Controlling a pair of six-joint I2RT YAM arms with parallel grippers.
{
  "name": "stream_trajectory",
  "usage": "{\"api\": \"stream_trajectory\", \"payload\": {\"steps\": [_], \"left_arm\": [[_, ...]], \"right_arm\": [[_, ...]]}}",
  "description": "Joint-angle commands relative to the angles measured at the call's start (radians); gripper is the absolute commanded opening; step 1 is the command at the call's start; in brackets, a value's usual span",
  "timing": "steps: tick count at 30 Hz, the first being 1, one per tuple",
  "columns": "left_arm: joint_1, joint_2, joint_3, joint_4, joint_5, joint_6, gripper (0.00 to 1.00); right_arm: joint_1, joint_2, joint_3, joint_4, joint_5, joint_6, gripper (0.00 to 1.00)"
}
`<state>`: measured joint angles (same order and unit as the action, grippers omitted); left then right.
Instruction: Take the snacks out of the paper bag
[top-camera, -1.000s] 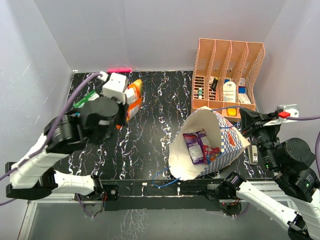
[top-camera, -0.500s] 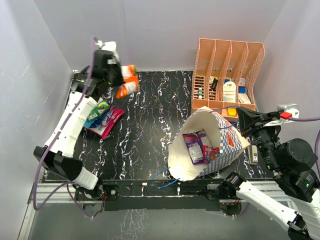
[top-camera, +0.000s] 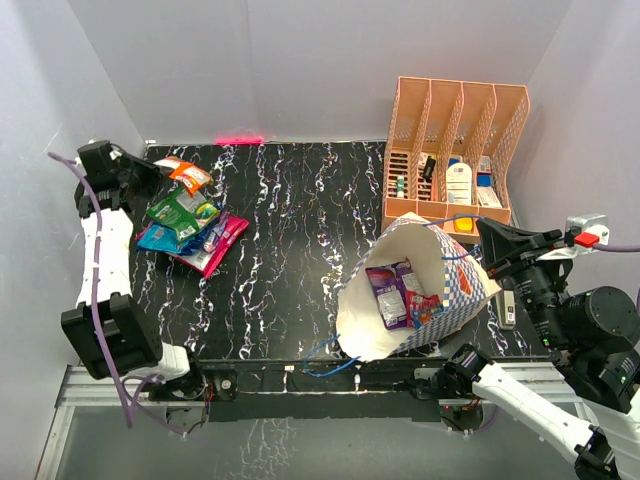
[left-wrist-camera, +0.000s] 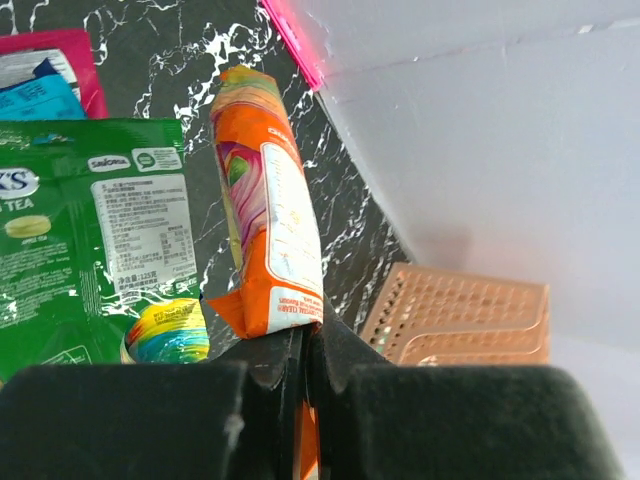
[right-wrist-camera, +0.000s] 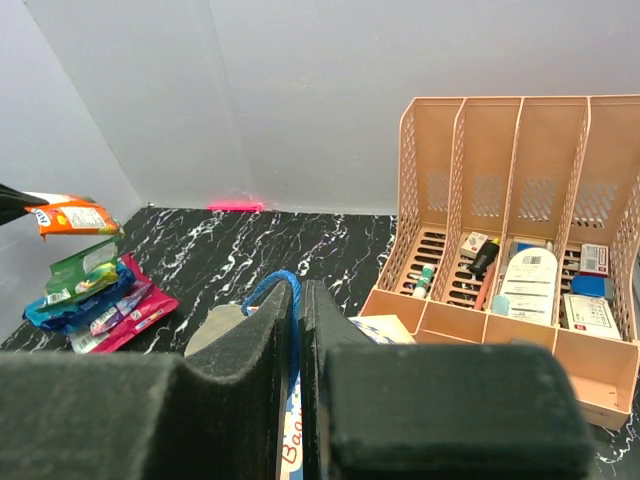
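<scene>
Pinching one orange packet (left-wrist-camera: 265, 230), left gripper (left-wrist-camera: 305, 338); right gripper (right-wrist-camera: 298, 300) nips paper bag cord (right-wrist-camera: 274, 286); three packets (top-camera: 185, 225) piled.

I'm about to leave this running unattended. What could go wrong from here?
1. The left jaws pinch the orange packet only by its end seam, above the snack pile; it could slip out and land off the pile.
2. The right jaws hold the paper bag only by its thin blue cord handle; if that slips, the bag may slump over the purple packets inside.
</scene>
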<state>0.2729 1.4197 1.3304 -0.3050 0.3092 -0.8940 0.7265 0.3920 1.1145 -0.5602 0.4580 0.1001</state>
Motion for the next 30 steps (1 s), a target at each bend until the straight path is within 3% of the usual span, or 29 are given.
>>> {"api": "stream_trajectory", "payload": {"steps": [1,6,17,30], "left_arm": [[0.039,-0.120,-0.077,0.178,0.123,-0.198,0.00],[0.047,-0.182,-0.172,0.183,0.063,-0.222,0.00],[0.081,-0.190,-0.276,0.188,0.080,-0.179,0.00],[0.119,-0.219,-0.342,0.127,0.060,-0.029,0.00]], "right_arm": [[0.005,-0.019,0.008,0.027,-0.012,0.015,0.07],[0.005,-0.028,0.011,0.019,-0.007,0.019,0.07],[0.005,-0.014,0.031,0.017,-0.006,0.014,0.07],[0.004,-0.007,0.052,0.005,0.009,-0.004,0.07]]}}
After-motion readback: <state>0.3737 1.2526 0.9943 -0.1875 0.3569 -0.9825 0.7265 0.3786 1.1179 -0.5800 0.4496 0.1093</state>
